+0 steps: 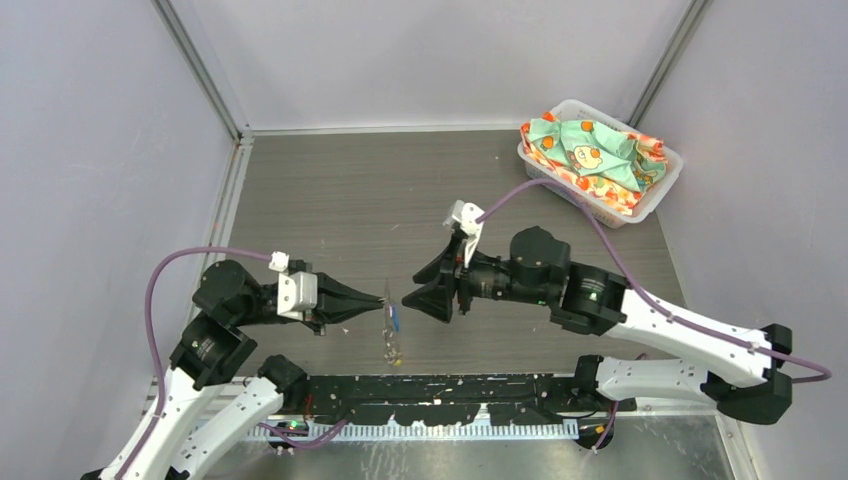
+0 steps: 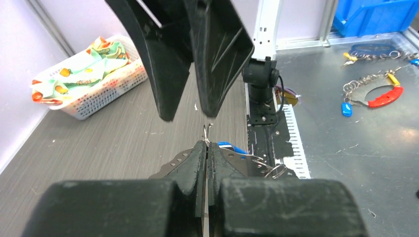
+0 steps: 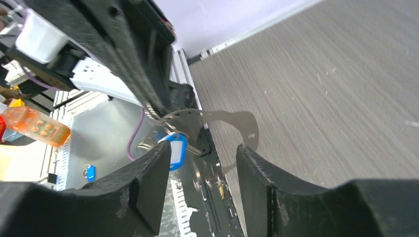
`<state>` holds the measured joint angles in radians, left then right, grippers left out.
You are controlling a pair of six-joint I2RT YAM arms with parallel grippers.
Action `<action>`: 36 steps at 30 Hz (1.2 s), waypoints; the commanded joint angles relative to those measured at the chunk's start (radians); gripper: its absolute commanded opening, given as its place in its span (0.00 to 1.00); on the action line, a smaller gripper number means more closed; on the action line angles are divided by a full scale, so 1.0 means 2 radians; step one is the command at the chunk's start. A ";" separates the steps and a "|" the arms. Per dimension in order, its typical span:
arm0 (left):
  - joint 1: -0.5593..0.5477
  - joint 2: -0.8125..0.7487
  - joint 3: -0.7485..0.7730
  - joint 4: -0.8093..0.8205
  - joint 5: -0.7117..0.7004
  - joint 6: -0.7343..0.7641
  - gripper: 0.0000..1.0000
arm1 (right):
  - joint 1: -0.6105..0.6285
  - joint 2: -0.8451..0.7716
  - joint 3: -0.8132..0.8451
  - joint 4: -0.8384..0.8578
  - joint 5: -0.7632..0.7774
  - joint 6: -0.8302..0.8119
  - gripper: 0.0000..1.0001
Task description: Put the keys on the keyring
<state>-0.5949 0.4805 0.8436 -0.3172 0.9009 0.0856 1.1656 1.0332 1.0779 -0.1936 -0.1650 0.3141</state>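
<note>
One key shows clearly: the blue key (image 3: 175,150), its plastic head hanging on a small wire ring just under the tips of the left gripper (image 1: 384,298). The 2nd, yellow-orange one shows just as a small yellow spot at the bunch's low end in the top view. The blue key hangs together w/ the keyring (image 3: 225,118), which in the right wrist view reads as a thin, flat, curved silver band w/ small holes, arcing away from the left gripper's tips.

In the top view we see the bunch dangling near the front edge of the table (image 1: 350,200), about midway btwn the two arm bases. We can't tell whether its low end touches the wood.

The left gripper's jaws are pressed fully together on the keyring. In the left wrist view a thin bit of wire sticks up from btwn the fingertips, w/ flat grey metal spreading either side.

The right gripper (image 1: 408,298) faces it tip to tip, just beside it, jaws apart and holding nothing. In its own view the blue key and band sit in the gap btwn its fingers (image 3: 148,187). We can't tell if there is contact.

A white basket (image 1: 655,200) of patterned cloth (image 1: 590,150) sits at the far right corner. Beyond the near edge, on a metal bench, lies a spare bunch of rings and tags (image 2: 368,91).
</note>
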 commanded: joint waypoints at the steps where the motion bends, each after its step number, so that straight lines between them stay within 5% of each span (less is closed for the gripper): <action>1: 0.000 0.013 0.027 0.066 0.027 -0.037 0.00 | -0.002 -0.033 0.053 -0.024 -0.032 -0.052 0.58; 13: 0.000 0.049 0.039 0.122 0.040 -0.153 0.00 | -0.003 0.010 0.104 -0.029 -0.096 -0.110 0.57; 30: 0.000 0.062 0.056 0.136 0.072 -0.174 0.00 | -0.004 0.005 0.074 0.033 -0.135 -0.077 0.47; 36: 0.000 0.060 0.055 0.133 0.080 -0.174 0.00 | -0.004 0.015 0.069 0.055 -0.139 -0.067 0.34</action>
<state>-0.5949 0.6044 0.9157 -0.1043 1.0370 -0.2474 1.1625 1.0607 1.2137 -0.1719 -0.4240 0.1589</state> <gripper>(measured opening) 0.009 0.372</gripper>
